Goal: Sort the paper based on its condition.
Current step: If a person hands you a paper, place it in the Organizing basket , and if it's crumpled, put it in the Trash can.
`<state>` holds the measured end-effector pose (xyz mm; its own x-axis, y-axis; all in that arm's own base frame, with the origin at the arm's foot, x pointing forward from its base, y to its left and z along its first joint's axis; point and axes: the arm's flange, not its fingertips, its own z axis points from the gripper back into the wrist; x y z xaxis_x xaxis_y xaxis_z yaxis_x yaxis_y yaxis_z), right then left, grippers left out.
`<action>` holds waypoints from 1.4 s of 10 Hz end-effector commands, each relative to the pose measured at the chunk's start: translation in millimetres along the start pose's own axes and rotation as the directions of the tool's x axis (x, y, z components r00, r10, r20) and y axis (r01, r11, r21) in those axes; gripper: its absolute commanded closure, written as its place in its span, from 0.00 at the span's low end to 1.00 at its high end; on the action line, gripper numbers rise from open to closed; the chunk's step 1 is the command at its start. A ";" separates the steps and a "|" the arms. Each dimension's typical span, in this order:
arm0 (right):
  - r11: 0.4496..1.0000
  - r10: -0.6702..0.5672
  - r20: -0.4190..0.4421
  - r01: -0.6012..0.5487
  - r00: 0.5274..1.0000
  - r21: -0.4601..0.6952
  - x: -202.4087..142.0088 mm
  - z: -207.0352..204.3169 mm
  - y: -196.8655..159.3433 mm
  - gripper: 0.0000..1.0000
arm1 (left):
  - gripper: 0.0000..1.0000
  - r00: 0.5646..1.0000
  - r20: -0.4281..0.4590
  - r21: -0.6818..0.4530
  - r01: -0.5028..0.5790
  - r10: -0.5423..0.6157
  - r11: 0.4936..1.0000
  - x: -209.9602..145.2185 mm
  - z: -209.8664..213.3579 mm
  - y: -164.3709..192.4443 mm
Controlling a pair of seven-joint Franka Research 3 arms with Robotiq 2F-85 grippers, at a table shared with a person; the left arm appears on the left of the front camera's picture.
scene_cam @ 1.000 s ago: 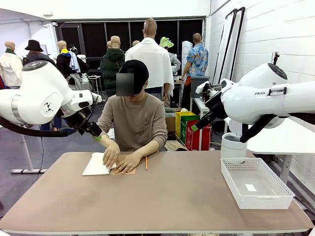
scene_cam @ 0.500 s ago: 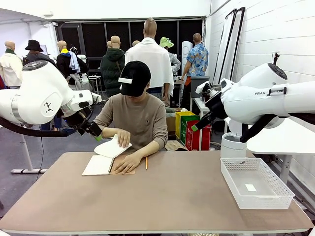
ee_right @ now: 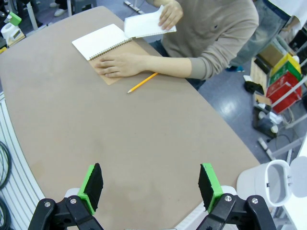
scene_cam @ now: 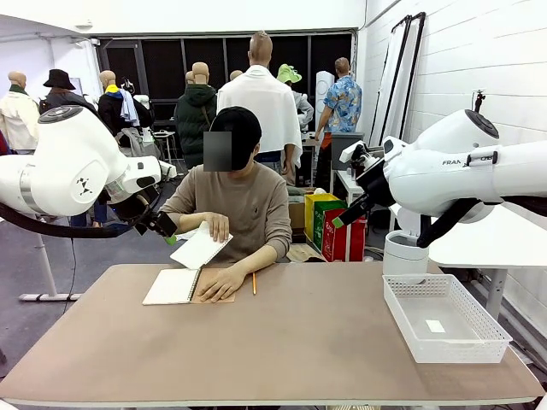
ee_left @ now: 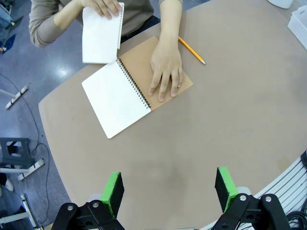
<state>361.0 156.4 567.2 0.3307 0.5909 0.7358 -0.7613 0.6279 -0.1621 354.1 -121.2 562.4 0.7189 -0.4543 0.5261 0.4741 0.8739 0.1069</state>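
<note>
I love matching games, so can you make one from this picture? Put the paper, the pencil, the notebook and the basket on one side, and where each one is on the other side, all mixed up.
Things
1. sheet of paper
2. pencil
3. notebook
4. white basket

Places
A. lying open, its brown cover under the person's flat hand
B. at the robot's right end of the table
C. lifted off the table in the person's raised hand
D. lying flat on the table, just beside the brown cover

Pairs: 1-C, 2-D, 3-A, 4-B
</note>
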 end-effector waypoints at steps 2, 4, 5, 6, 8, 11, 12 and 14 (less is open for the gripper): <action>1.000 -0.002 0.002 0.002 1.000 0.005 -0.2 0.1 -0.2 0.00 | 0.00 1.000 0.001 0.005 0.003 -0.003 1.000 -0.9 0.9 1.1; 1.000 -0.002 0.002 0.002 1.000 0.005 -0.2 0.1 -0.2 0.00 | 0.00 1.000 0.001 0.005 0.003 -0.003 1.000 -0.9 0.9 1.1; 1.000 -0.002 0.002 0.002 1.000 0.005 -0.2 0.1 -0.2 0.00 | 0.00 1.000 0.001 0.005 0.003 -0.003 1.000 -0.9 0.9 1.1; 1.000 -0.002 0.002 0.002 1.000 0.005 -0.2 0.1 -0.2 0.00 | 0.00 1.000 0.001 0.005 0.003 -0.003 1.000 -0.9 0.9 1.1; 1.000 -0.002 0.002 0.002 1.000 0.005 -0.2 0.1 -0.2 0.00 | 0.00 1.000 0.001 0.005 0.003 -0.003 1.000 -0.9 0.9 1.1; 1.000 -0.002 0.002 0.002 1.000 0.005 -0.2 0.1 -0.2 0.00 | 0.00 1.000 0.001 0.005 0.003 -0.003 1.000 -0.9 0.9 1.1; 1.000 -0.002 0.002 0.002 1.000 0.005 -0.2 0.1 -0.2 0.00 | 0.00 1.000 0.001 0.005 0.003 -0.003 1.000 -0.9 0.9 1.1; 1.000 -0.002 0.002 0.002 1.000 0.005 -0.2 0.1 -0.2 0.00 | 0.00 1.000 0.001 0.005 0.003 -0.003 1.000 -0.9 0.9 1.1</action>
<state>360.9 156.4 567.2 0.3307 0.5909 0.7358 -0.7613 0.6279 -0.1621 354.1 -121.2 562.4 0.7188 -0.4543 0.5262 0.4741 0.8739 0.1069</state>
